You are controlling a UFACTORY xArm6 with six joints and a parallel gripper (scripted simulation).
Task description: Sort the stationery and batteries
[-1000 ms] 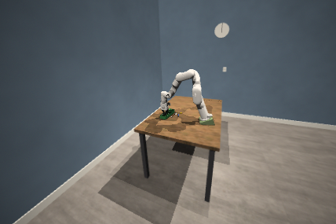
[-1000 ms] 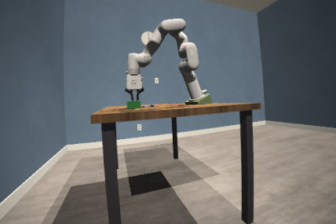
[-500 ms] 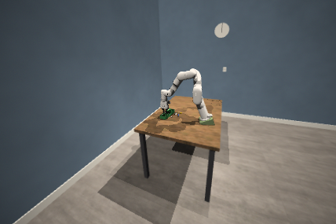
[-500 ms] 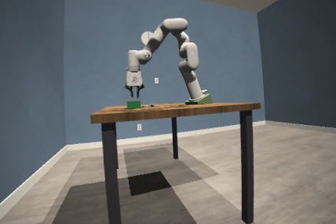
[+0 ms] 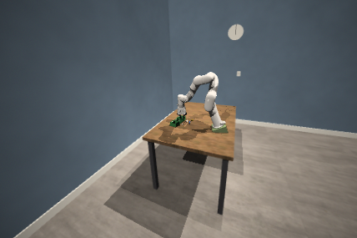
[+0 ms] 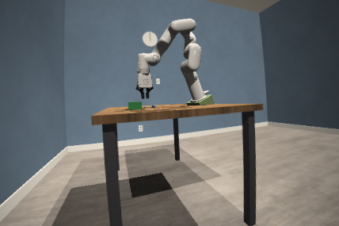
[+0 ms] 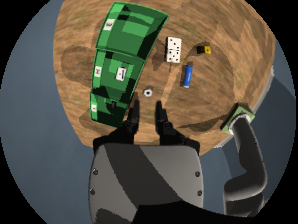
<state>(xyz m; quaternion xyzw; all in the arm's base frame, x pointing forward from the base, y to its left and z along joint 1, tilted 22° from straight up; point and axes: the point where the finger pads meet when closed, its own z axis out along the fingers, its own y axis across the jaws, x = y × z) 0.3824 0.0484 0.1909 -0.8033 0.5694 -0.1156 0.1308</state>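
Green bins (image 7: pixel 133 30) (image 5: pixel 177 122) (image 6: pixel 135 105) stand in a row at the table's left side; their white labels are too small to read. In the wrist view, a blue battery (image 7: pixel 188 75) lies to the right of them, with a small white round piece (image 7: pixel 149 92) closer to the fingers. A white card-like piece with dots (image 7: pixel 174 48) and a small black and yellow item (image 7: pixel 202 50) lie farther off. My gripper (image 7: pixel 147 107) (image 5: pixel 182 114) (image 6: pixel 144 94) hangs above the table just right of the bins. Its fingers stand a little apart with nothing between them.
The arm's green base (image 7: pixel 238 119) (image 5: pixel 218 128) (image 6: pixel 201 100) sits at the table's right. The wooden table's edge (image 6: pixel 158 115) is close behind the bins on the left. Small items show as specks beside the bins in the exterior view (image 6: pixel 152 106).
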